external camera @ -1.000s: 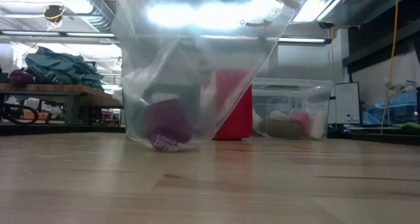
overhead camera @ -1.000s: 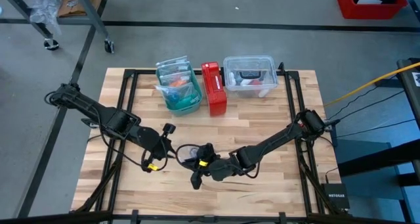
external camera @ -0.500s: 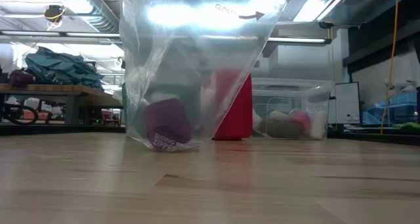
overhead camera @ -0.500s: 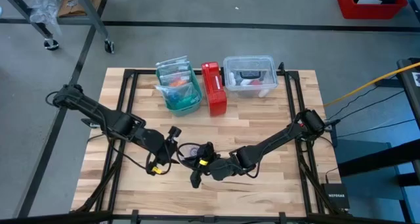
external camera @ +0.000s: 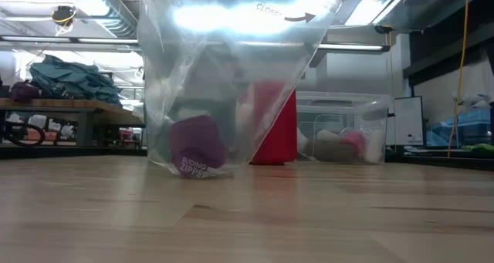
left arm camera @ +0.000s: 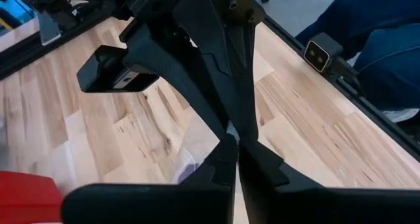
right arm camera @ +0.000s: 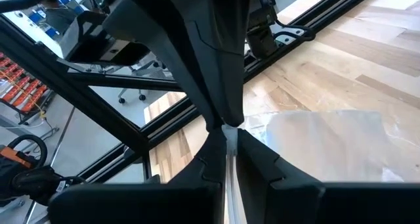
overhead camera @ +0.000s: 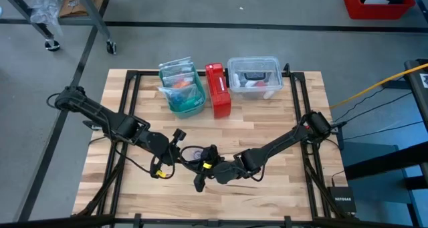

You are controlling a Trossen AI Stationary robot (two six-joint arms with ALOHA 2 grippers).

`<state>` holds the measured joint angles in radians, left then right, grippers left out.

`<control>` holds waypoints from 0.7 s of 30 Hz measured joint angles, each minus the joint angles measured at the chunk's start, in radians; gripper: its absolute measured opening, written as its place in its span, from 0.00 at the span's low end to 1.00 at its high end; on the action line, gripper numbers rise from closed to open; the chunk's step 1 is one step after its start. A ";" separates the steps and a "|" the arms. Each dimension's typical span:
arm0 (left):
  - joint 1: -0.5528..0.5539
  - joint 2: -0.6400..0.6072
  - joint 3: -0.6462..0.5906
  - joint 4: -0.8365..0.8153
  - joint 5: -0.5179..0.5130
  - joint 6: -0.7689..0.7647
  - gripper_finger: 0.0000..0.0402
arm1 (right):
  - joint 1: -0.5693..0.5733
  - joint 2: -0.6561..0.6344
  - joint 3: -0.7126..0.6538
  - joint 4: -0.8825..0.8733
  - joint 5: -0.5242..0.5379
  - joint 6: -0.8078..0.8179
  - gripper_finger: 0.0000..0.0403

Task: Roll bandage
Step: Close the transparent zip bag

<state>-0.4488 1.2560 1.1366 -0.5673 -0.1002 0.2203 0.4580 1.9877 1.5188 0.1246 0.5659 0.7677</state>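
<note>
Shifted slightly, both fingers (right arm camera: 226,148) pinch the clear bag (external camera: 231,85) — bandage (external camera: 197,143) a purple lump inside.

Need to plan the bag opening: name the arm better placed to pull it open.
Left, probably: the right tool is shut on the clear bag's top edge, anchoring it, while the left tool, shut, meets it tip to tip and could draw away. Whether it pinches film is unclear.
</note>
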 joint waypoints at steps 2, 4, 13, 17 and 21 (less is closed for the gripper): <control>0.000 0.000 0.000 -0.001 0.000 0.003 0.01 | 0.000 0.000 0.000 0.000 -0.001 0.000 0.06; 0.000 0.000 0.000 -0.002 -0.009 0.016 0.00 | 0.000 0.000 0.000 -0.001 -0.004 0.000 0.06; -0.002 0.000 0.000 -0.009 -0.094 0.016 0.00 | 0.000 0.000 0.000 -0.003 -0.035 0.001 0.06; -0.004 0.000 0.000 -0.005 -0.108 -0.004 0.00 | 0.000 0.000 0.000 -0.003 -0.047 0.002 0.06; -0.005 0.000 -0.001 -0.004 -0.141 -0.006 0.00 | -0.001 -0.001 0.000 -0.007 -0.054 0.020 0.06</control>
<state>-0.4538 1.2556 1.1355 -0.5713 -0.2410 0.2138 0.4568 1.9869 1.5188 0.1180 0.5118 0.7879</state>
